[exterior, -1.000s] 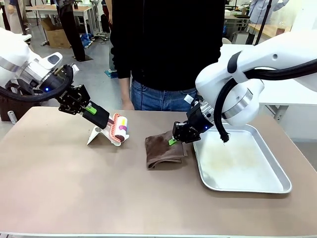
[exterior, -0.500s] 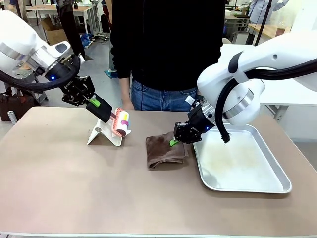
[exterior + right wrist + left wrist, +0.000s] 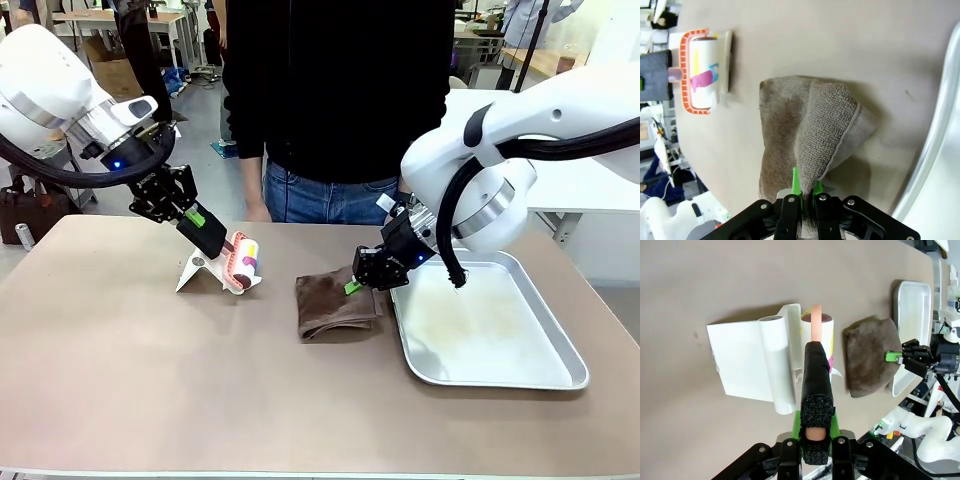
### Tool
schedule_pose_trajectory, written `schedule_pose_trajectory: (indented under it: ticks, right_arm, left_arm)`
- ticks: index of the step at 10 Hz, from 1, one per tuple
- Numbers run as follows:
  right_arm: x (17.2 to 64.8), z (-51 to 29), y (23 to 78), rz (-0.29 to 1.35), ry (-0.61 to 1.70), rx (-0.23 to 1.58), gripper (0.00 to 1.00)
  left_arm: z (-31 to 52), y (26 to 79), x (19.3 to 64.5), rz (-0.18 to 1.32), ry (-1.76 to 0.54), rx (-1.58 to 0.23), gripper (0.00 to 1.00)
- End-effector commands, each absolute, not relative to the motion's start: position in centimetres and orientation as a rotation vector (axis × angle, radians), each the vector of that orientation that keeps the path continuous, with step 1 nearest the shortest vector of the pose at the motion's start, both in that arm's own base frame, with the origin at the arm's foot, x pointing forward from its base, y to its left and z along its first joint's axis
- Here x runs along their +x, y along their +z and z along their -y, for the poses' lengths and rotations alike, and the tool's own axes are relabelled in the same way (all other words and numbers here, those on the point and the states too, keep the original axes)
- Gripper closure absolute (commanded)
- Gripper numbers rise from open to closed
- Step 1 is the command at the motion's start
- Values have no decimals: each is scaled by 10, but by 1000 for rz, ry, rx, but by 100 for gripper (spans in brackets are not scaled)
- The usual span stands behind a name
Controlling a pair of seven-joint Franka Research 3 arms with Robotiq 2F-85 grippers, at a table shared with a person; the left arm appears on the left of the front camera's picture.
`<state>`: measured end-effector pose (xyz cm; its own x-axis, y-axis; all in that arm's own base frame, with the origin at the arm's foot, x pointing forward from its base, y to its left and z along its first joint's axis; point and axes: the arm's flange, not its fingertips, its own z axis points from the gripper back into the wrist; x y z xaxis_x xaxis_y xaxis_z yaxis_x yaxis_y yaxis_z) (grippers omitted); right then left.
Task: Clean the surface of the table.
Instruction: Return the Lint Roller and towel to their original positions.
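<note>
The right end effector (image 3: pixel 352 284) is clamped on the far right corner of the brown cloth (image 3: pixel 335 306), which lies flat on the worktop (image 3: pixel 150 380) beside the metal tray (image 3: pixel 560 375). The left end effector (image 3: pixel 212 238) grips the lint roller's handle (image 3: pixel 815 372), the roller (image 3: pixel 245 257) angled down toward its white stand (image 3: pixel 200 272). I judge the cloth's bare run of worktop lies toward the front camera's edge.

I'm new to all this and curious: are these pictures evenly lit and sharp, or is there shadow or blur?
Front view: soft even light, faint sheen on the tray. Left wrist view: the white holder casts a soft shadow; table sharp. Right wrist view: dark shadow beside the cloth.
</note>
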<state>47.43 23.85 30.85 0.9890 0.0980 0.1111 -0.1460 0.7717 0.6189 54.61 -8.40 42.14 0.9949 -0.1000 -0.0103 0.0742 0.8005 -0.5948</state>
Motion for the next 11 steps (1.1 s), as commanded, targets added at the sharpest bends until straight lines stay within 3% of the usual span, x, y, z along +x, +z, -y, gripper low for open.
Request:
schedule_pose_trajectory:
  ticks: [1,11]
  right_arm:
    - [480,-239,309,63,141,676,93]
    - [479,-240,306,68,160,656,93]
  left_arm:
    - [89,423,552,-36,-66,-603,78]
    - [86,413,557,-43,-31,-601,78]
